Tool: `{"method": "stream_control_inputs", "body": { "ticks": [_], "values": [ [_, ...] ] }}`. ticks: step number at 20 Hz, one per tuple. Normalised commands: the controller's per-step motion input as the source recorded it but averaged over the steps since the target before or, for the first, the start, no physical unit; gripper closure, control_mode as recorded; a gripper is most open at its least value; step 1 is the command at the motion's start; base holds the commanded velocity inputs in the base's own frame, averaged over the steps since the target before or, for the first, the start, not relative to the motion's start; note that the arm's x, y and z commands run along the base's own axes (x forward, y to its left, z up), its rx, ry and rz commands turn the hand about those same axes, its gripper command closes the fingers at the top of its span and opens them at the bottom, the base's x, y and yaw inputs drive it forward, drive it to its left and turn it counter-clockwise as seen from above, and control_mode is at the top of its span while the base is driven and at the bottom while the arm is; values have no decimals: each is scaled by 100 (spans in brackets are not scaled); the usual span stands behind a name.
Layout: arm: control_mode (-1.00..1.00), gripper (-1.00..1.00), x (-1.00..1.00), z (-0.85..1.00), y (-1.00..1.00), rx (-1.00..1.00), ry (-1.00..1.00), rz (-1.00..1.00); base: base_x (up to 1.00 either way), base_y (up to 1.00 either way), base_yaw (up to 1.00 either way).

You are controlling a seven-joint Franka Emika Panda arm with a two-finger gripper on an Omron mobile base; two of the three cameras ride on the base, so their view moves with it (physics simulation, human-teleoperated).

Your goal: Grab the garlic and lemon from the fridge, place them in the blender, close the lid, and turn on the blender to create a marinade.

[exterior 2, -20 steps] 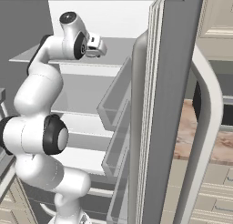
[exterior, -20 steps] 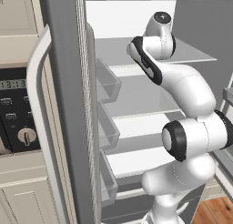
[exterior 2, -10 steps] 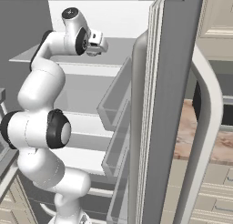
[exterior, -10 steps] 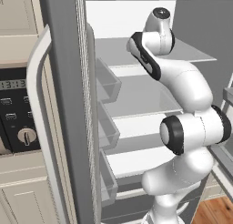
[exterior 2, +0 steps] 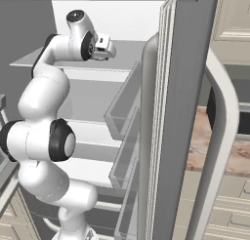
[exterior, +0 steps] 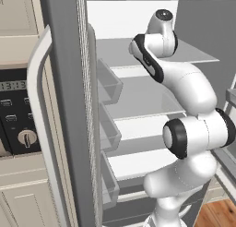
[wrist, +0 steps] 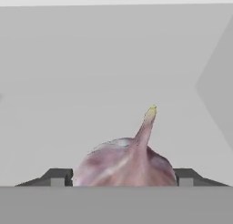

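The small pinkish-white garlic bulb (wrist: 125, 166) is sitting between the dark fingertips (wrist: 57, 176) of the end effector (wrist: 123, 177), apparently grasped, its thin pointed tip aiming up and slightly right inside the white-walled fridge (exterior: 138, 60).

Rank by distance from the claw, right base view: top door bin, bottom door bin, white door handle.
1. top door bin: just below and right of the claw.
2. bottom door bin: low on the same door.
3. white door handle: on the door's far outer face.
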Motion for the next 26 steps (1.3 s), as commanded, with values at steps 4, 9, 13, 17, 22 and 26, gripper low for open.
{"method": "stream_control_inputs", "body": {
  "ticks": [4, 9, 13, 17, 22, 26],
  "values": [
    [-100, 100, 0, -10, 0, 0, 0, 0, 0, 0, 0],
    [-100, 100, -46, -2, 0, 0, -8, 0, 0, 0, 0],
    [-100, 100, -98, -19, 0, 1, -11, 0, 0, 0, 0],
    [-100, 100, -100, -2, 0, 2, -12, 0, 0, 0, 0],
    [-100, 100, -100, 0, 0, 4, -13, 0, 0, 0, 0],
    [-100, 100, -100, -7, 0, 11, -2, 0, 0, 0, 0]
  ]
}}
